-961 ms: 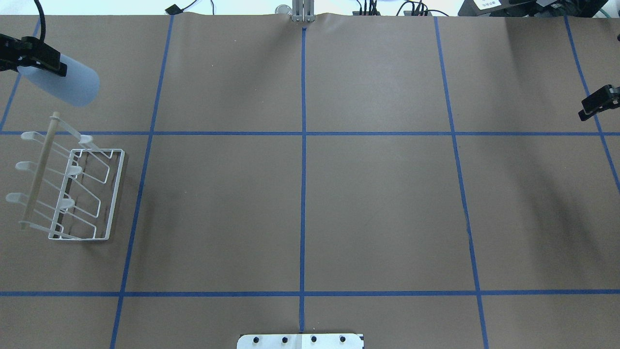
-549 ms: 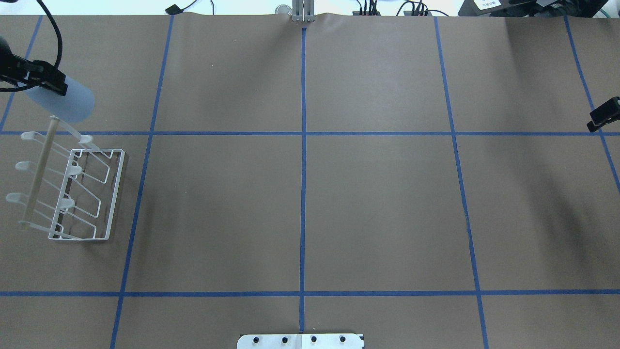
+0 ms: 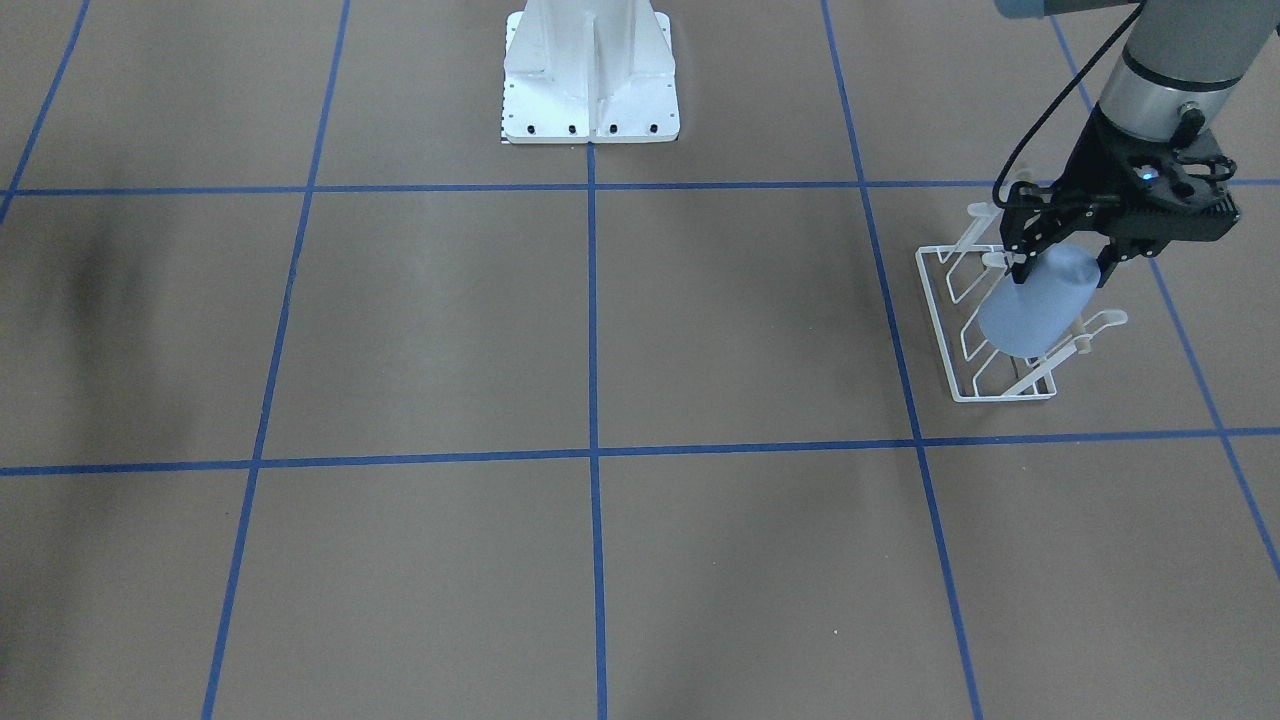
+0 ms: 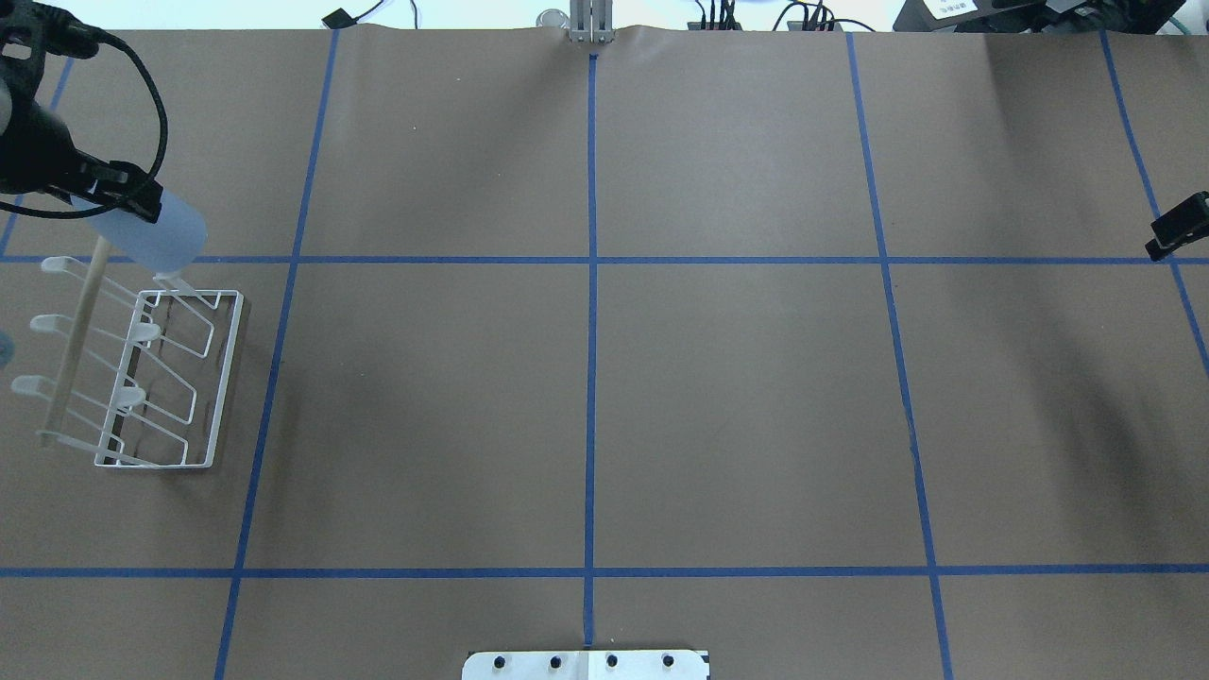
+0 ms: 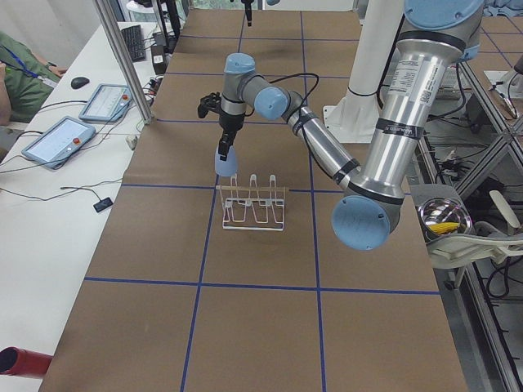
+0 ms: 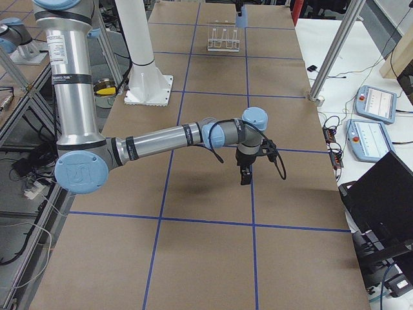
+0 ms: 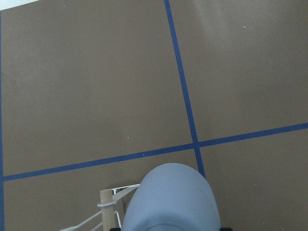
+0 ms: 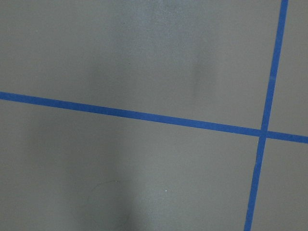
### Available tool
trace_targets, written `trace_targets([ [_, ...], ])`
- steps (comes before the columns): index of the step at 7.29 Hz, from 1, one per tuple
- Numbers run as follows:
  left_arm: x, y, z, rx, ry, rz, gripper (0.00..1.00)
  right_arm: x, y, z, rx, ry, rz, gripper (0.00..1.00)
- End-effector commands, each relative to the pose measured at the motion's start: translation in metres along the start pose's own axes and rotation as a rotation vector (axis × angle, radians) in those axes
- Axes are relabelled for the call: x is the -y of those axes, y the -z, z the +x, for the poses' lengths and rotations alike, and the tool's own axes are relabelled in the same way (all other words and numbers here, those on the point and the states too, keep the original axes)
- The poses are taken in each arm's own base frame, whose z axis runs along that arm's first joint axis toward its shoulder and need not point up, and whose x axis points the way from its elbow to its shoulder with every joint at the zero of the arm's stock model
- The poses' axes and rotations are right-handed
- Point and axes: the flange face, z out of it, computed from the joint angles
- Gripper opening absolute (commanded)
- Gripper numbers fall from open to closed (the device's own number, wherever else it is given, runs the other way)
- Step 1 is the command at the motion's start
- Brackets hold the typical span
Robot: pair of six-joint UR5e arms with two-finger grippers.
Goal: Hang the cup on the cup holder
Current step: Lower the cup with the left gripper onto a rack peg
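Note:
My left gripper [image 4: 118, 194] is shut on the base end of the light-blue cup [image 4: 159, 236]. It holds the cup tilted, mouth down, over the far end of the white wire cup holder [image 4: 170, 378]. In the front-facing view the cup [image 3: 1035, 305] overlaps the holder's [image 3: 955, 345] end prongs; I cannot tell whether it touches them. The left wrist view shows the cup [image 7: 171, 199] above the wooden rod [image 7: 107, 211]. My right gripper [image 4: 1171, 231] hangs at the right table edge, empty, with its fingers wide open.
The white robot base [image 3: 590, 75] stands at the middle of the near table edge. Blue tape lines divide the brown table cover [image 4: 586, 397]. Tablets and cables lie on a side table [image 5: 57, 139] beyond the far edge.
My left gripper has carried the cup towards the robot and slightly right, from beyond the holder to over its far end. The right gripper drew slightly outwards, then stayed still.

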Motion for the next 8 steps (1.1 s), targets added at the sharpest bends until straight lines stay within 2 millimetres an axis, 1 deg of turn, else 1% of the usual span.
trace_targets([
  [1, -0.001, -0.009, 0.001, 0.005, -0.003, -0.016, 0.00, 0.001, 0.000, 0.000, 0.000, 0.000, 0.000, 1.00],
  [4, -0.004, -0.021, 0.003, 0.024, -0.010, -0.032, 0.00, 0.001, -0.001, 0.001, 0.000, -0.001, -0.001, 1.00],
  [8, -0.002, -0.053, 0.002, 0.048, -0.006, -0.080, 0.00, -0.001, 0.000, 0.000, 0.000, 0.001, 0.001, 1.00],
])
